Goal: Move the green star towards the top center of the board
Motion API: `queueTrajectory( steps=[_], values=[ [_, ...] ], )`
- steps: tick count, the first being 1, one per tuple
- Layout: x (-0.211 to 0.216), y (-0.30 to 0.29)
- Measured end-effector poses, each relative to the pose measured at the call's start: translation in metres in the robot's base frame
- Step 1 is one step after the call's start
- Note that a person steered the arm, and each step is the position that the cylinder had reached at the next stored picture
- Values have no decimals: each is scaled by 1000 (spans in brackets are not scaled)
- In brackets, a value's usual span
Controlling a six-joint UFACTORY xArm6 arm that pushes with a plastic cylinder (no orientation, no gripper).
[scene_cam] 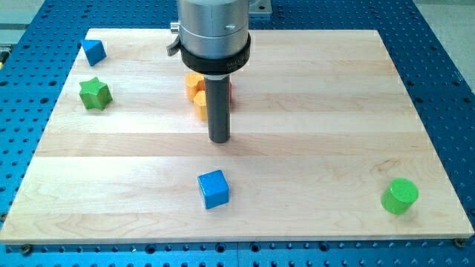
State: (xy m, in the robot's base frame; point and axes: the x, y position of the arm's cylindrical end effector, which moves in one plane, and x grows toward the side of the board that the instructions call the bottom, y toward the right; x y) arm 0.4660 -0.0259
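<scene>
I have no fingers to open or close, only a rod. My tip (220, 139) rests mid-table (312, 156), just right of some yellow blocks (197, 95). The small green star block (95, 93) lies well to the view's left, slightly farther back, near the left edge.

A small green star (95, 93) block lies flat on the pale wooden bench (312, 148), near the bench's edge at the view's left and toward its top corner. Its stubby points spread outward and its top face is lighter than its darker sides. It touches nothing.
</scene>
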Motion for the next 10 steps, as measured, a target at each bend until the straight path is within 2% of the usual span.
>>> queueTrajectory(
  steps=[2,3,4,5,6,7,8,9,10],
  values=[
    [0,0],
    [-16,-19],
    [-16,-122],
    [-42,-171],
    [-102,-145],
    [-96,-139],
    [-50,-148],
    [-5,-229],
    [-12,-279]
  ],
)
